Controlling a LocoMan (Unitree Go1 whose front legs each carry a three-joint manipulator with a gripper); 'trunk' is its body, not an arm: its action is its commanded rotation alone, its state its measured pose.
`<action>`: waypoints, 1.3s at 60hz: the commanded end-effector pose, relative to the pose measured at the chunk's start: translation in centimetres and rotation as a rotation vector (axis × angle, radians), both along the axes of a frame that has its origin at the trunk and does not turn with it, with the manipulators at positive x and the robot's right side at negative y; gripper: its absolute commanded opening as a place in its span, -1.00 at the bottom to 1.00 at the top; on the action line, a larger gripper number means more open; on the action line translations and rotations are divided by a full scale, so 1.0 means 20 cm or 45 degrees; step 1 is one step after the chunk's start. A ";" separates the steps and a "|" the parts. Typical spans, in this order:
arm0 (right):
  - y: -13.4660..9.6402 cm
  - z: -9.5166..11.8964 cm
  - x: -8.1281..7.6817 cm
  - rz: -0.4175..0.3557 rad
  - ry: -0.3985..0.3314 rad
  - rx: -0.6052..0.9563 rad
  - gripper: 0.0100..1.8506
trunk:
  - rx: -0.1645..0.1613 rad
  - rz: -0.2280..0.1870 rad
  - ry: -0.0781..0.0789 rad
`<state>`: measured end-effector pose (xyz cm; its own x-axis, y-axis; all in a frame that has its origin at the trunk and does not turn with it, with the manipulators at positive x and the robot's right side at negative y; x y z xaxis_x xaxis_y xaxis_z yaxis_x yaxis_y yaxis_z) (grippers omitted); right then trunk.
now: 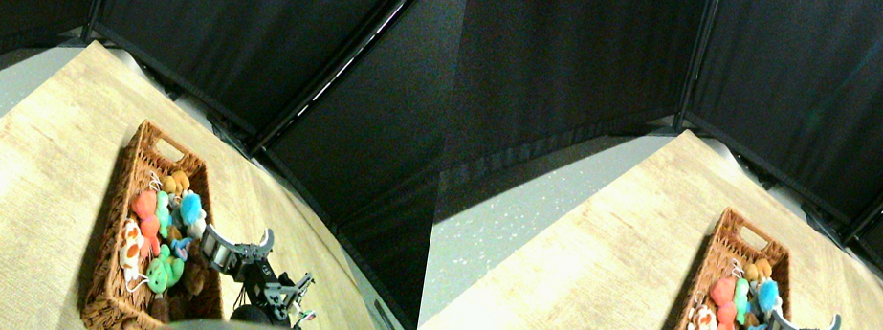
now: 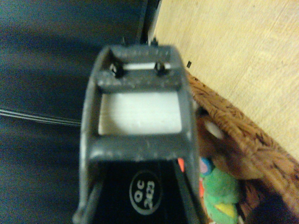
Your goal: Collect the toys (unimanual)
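Wicker basket (image 1: 124, 205) w/ toys (image 1: 162, 225) inside; gripper (image 1: 233, 246) at rim, open/closed unclear.

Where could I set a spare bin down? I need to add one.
Bare wood floor lies left of the wicker basket, and beyond its far handle end. Right of the basket is crowded by the end effector; the toys fill the basket.

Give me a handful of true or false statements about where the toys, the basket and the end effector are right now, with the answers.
1. The plush toys lie inside the wicker basket. True.
2. The basket stands on a wooden surface. True.
3. The end effector is at the basket's far end, by the cut-out handle. False: it is at the basket's near right side.
4. Toys lie scattered on the wood outside the basket. False: none show there.
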<state>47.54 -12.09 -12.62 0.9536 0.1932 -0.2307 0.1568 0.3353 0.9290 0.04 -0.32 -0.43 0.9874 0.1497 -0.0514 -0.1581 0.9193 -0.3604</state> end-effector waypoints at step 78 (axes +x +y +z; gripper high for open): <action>-0.55 -0.02 0.01 -0.620 -0.292 -0.104 -0.95 | 0.173 -0.110 0.022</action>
